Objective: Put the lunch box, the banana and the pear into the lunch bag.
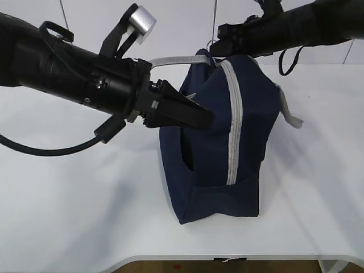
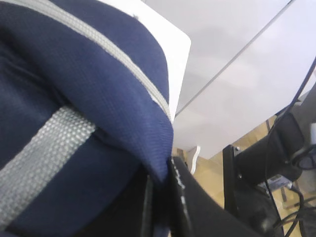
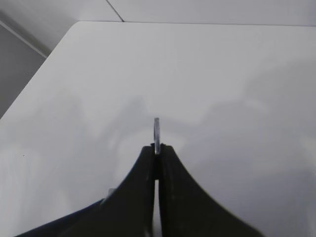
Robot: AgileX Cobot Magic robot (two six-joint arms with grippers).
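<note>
You've got the white table [image 1: 68, 193] under everything; the lunch bag [image 1: 216, 170] is the landmark, sitting on it a bit right of centre in the ext. view, navy fabric, upright but sagging, grey zipper [image 1: 236, 125] running down its near face. A grey webbing handle [image 1: 170, 60] stretches off the bag's top toward the left; another grey strap end [image 1: 293, 116] hangs off the bag's right side.

Your left arm comes in from the left of the bag, and the left gripper [image 1: 199, 116] is at the bag's upper left edge. In the left wrist view its black fingers [image 2: 180, 197] are pinched on a fold of navy fabric next to the zipper tape, w/ the webbing strap [image 2: 39, 153] just beside.

Your right arm reaches in above the bag's top. The right gripper [image 3: 156, 148] has its jaws pressed together on a thin metal ring pull [image 3: 156, 131], seen edge-on sticking out past the tips; in the ext. view the gripper end is visible just above the bag's top.

Banana, pear, lunch box: can't see them in any view, so can't tell where they are.
</note>
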